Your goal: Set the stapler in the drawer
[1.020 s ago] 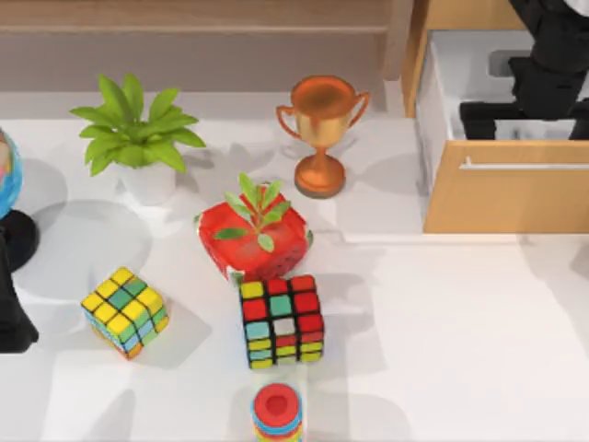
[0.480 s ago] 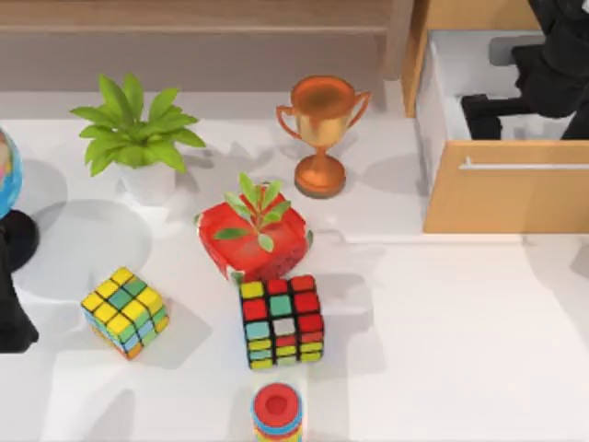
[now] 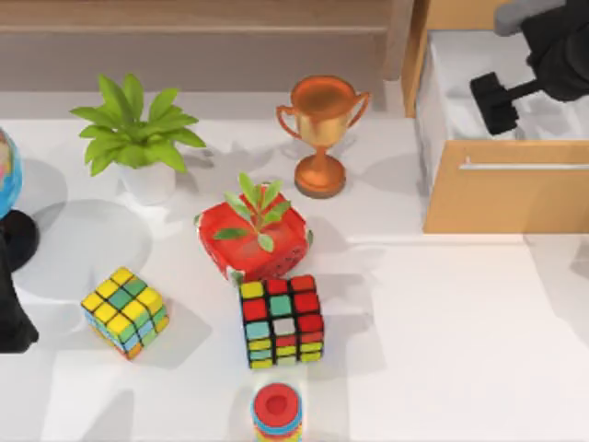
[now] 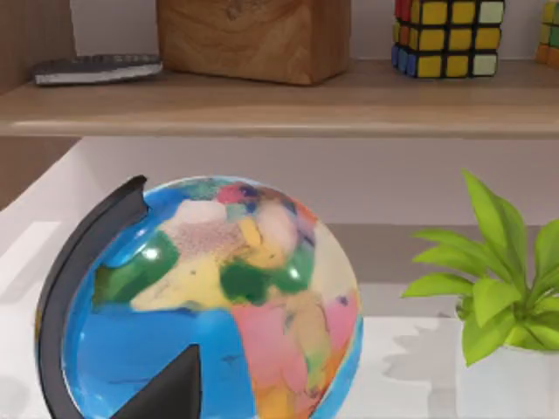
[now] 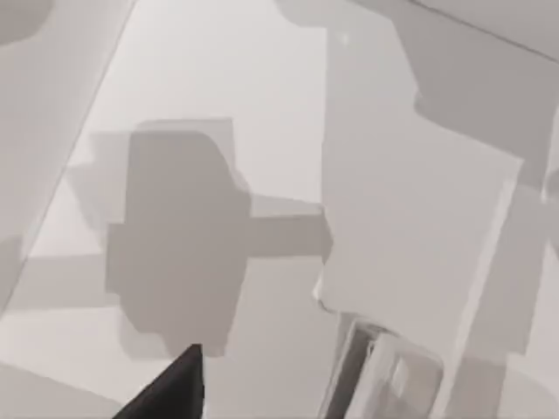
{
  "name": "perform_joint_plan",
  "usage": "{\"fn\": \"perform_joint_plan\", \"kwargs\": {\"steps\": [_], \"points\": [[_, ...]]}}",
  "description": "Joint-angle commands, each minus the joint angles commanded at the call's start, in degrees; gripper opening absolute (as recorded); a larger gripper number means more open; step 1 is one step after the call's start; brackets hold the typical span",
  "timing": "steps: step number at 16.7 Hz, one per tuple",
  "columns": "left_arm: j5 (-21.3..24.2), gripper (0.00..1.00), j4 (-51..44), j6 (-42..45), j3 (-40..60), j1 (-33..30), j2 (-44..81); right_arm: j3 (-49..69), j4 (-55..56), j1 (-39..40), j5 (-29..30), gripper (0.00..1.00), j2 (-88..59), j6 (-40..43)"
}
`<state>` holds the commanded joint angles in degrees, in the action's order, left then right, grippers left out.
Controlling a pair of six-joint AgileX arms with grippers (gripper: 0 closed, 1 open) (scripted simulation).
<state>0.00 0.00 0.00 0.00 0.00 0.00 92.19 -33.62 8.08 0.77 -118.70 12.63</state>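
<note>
The right pincer (image 3: 502, 101) hangs over the open drawer (image 3: 504, 198) at the worktop's one o'clock corner, its black body crossing the white interior from the right edge. Whether its fingers are spread or pressed together cannot be told from above. In the right wrist view a pale grey-white bar with a darker edge, probably the stapler (image 5: 384, 375), lies flat on the drawer's white floor, apart from the dark fingertip (image 5: 175, 388) in the foreground; a cross-shaped shadow falls on the floor beside it.

The drawer's tan front carries a thin silver handle (image 3: 525, 166) and faces six o'clock.

The left pincer (image 3: 14, 318) sits parked at the nine o'clock edge of the worktop (image 3: 442, 350), close to a globe (image 4: 218, 305); its finger state cannot be told.

Outward across the worktop:
- a bronze trophy (image 3: 321, 133) at twelve o'clock;
- a potted plant (image 3: 138, 138) at ten o'clock;
- a red pot with a sprig (image 3: 254, 235) near centre;
- a black-edged puzzle cube (image 3: 281, 320) just below it;
- a tilted puzzle cube (image 3: 124, 311) at eight o'clock;
- a ring stack (image 3: 276, 412) at six o'clock.
</note>
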Motion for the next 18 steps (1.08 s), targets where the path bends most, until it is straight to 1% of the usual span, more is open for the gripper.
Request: {"fn": "perform_joint_plan", "kwargs": {"steps": [4,9,14,18], "points": [[0.0,1.0,0.0,0.0,0.0,0.0,0.0,-13.16,20.49,1.32,1.09,1.0,9.14,10.06],[0.0,1.0,0.0,0.0,0.0,0.0,0.0,-29.3,48.85,6.1,2.69,1.0,17.78,23.8],[0.0,1.0,0.0,0.0,0.0,0.0,0.0,-44.4,77.34,10.58,5.75,1.0,23.01,38.02],[0.0,1.0,0.0,0.0,0.0,0.0,0.0,-55.25,97.96,12.95,9.18,1.0,24.46,49.1]]}}
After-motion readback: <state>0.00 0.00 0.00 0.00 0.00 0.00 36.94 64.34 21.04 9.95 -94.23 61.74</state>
